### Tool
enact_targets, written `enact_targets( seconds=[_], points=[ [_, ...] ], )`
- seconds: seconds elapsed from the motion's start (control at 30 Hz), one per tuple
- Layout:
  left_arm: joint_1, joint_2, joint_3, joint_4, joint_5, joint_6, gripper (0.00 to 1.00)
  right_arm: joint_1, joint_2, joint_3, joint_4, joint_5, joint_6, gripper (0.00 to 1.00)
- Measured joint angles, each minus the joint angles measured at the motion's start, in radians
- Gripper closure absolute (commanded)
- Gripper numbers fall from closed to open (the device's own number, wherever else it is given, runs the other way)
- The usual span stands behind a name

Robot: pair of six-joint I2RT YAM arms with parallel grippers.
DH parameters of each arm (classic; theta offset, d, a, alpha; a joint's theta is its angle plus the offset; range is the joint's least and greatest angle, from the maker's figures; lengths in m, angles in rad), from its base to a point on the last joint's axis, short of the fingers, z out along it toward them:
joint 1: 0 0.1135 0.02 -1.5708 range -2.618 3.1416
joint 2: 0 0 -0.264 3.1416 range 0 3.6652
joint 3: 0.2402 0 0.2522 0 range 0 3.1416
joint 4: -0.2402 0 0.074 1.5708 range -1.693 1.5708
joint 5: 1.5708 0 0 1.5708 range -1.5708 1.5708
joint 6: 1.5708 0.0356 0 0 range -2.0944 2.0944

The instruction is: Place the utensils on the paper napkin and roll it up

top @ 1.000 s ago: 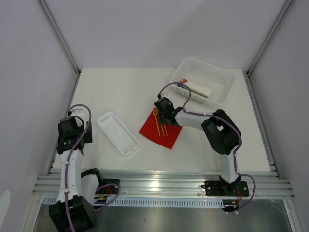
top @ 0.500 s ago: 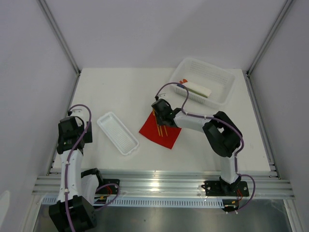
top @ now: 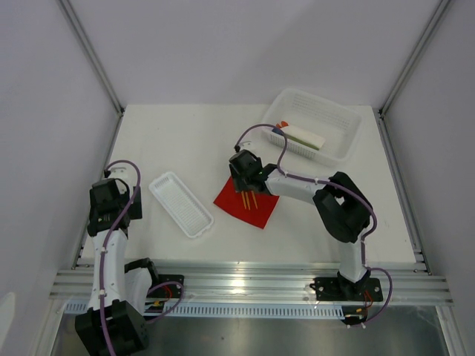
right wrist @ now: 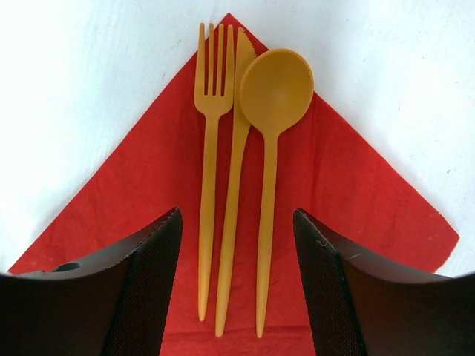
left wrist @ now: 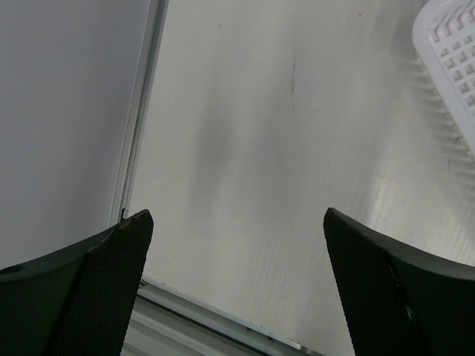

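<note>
Three orange utensils, a fork (right wrist: 214, 74), a knife (right wrist: 239, 141) and a spoon (right wrist: 275, 89), lie side by side on the red paper napkin (right wrist: 141, 185), heads toward one corner. From above, the utensils (top: 248, 199) show as thin orange lines on the napkin (top: 256, 209). My right gripper (right wrist: 237, 215) hangs just over them, open, its jaws on either side of the handles without touching them. Seen from the top, the right gripper (top: 243, 178) covers the utensil heads. My left gripper (left wrist: 237, 219) is open and empty over bare table, at the left edge (top: 111, 199).
A narrow white tray (top: 180, 204) lies left of the napkin; its corner (left wrist: 453, 52) shows in the left wrist view. A white mesh basket (top: 338, 141) with white, blue and green items stands at the back right. A metal rail (top: 245, 280) runs along the near edge.
The right gripper's jaws have spread apart and the head has shifted slightly left over the napkin. The utensils stay lying on it. The left arm has not moved.
</note>
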Motion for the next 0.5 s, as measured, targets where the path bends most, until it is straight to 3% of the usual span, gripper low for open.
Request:
enact_targets(
  seconds=[0.5],
  points=[
    [0.000,0.000,0.000,0.000,0.004,0.000,0.01,-0.005,0.073,0.013,-0.012,-0.010,0.008,0.57]
  ],
)
